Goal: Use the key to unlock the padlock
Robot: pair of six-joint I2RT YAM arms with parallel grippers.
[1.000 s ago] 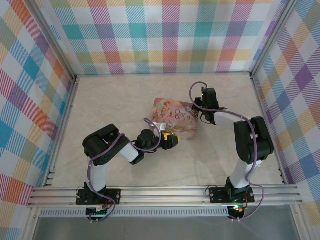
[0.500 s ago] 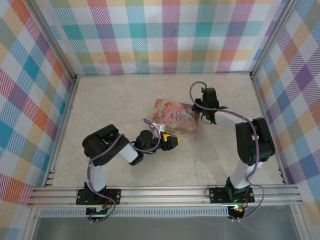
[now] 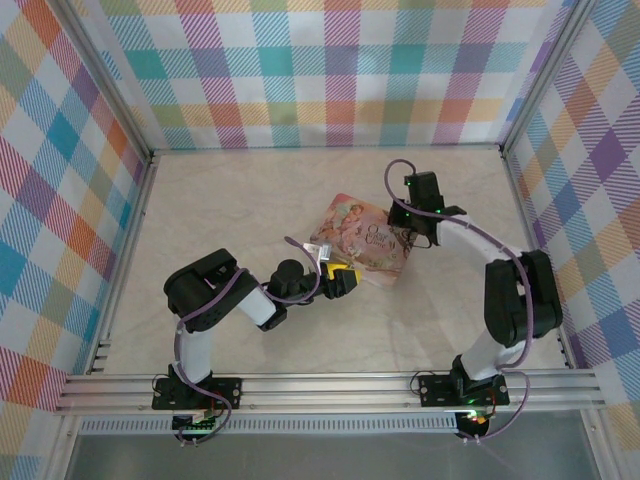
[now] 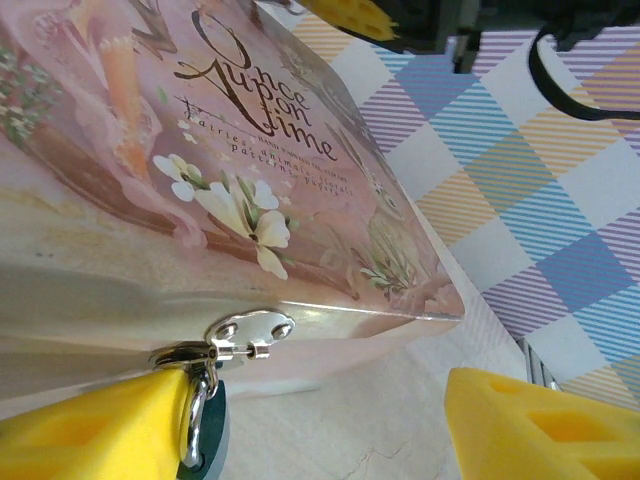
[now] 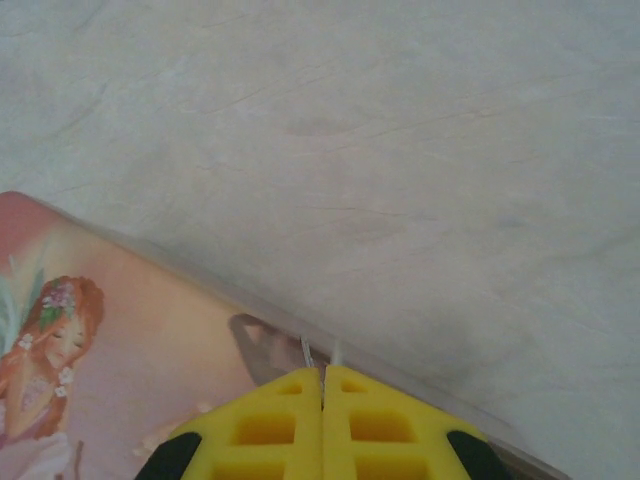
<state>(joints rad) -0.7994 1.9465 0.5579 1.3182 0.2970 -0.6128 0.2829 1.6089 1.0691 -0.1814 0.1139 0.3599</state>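
Two hands, one tin, one very small lock. Pink tin (image 3: 365, 240) lies mid-tabletop (image 3: 230, 200). The padlock (image 4: 212, 432) hangs from a metal hasp (image 4: 250, 328) on the tin's near-left edge. Left hand (image 4: 320, 405) sits there, jaws apart, with the padlock against the inner face of one yellow pad (image 4: 90, 430) and the other pad well clear. Right hand (image 5: 322, 372) is over the tin's far-right edge, pads pressed together. A thin pale sliver pokes out at the seam; I take it for the key (image 5: 306, 352), pinched.

Step in hand, as I read it: steady the lock, then bring the key across. Key and padlock are on opposite sides of the tin, so nothing is mated yet. To do it well:
- Close the left hand on the lock body only, not on shackle or hasp.
- Turn the lock so the keyhole faces the incoming key. Keyhole not visible from here.
- Bring the right hand in low and straight along the lock's axis. So little key shows that any slant may twist it in the pads.

Materials:
- Tin: glossy printed metal, flat lid, rounded corner; likely to slide if pushed.
- Hasp and shackle: bright and thin.
- Lock body: dark bluish, smooth.
- Pads: yellow, moulded with hollow cells.
- Tabletop: pale, faintly veined, matte.
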